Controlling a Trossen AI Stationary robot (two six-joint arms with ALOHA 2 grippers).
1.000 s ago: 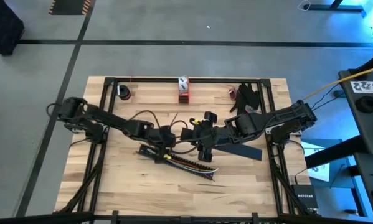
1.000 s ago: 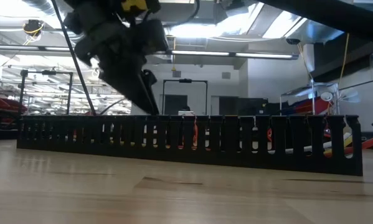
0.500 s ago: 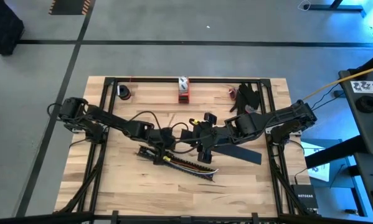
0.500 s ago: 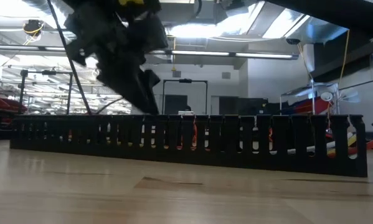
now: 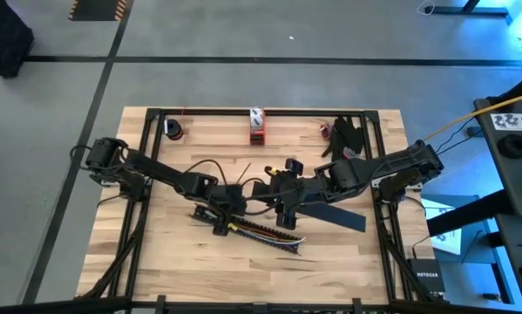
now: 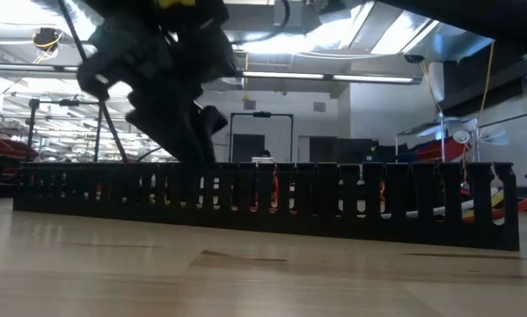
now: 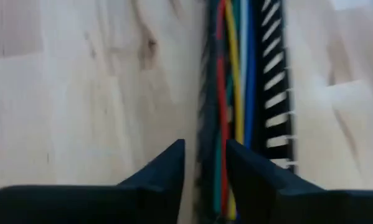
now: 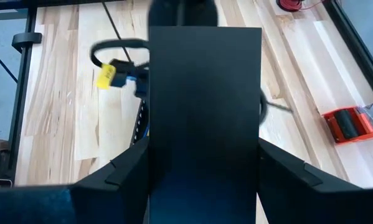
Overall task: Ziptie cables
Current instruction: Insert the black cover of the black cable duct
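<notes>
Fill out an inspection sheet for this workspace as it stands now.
Surface: wooden table, bare at the front.
Job's things: cables lying lengthwise in the black slotted bar mid-table.
Clutter: red tape dispenser at the far edge; dark round item at the far left corner; flat dark panel.
Grippers: left end effector open, astride the slotted bar's wall; right end effector shut on the flat dark panel.
Cables: black lead looping over the table.
Surroundings: grey floor, equipment at the right; no person seen.
</notes>
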